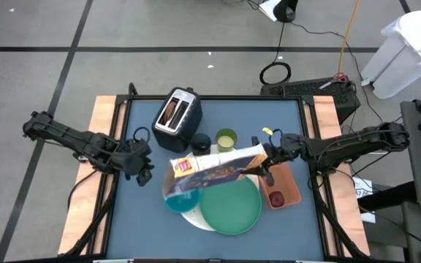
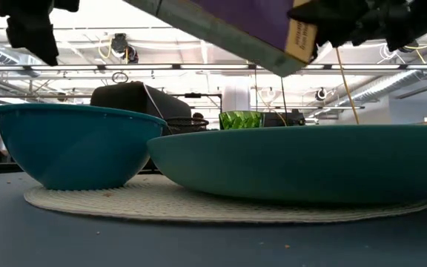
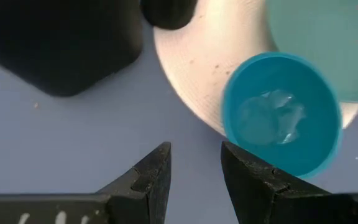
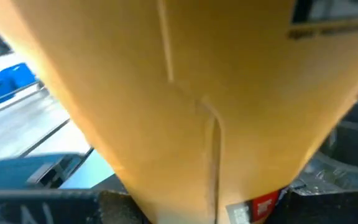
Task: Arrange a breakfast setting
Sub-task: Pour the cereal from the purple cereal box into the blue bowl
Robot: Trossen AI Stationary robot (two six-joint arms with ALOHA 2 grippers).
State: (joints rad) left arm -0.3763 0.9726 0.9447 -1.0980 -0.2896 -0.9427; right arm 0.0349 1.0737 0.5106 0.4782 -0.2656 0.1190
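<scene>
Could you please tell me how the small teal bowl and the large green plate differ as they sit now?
The small teal bowl is deep and steep-walled; the large green plate is wide and shallow. The bowl is a bluer teal, the plate greener. From above, the tilted cereal box held by the right gripper hangs over the bowl, while most of the plate shows. Both rest side by side on the white round placemat.
</scene>
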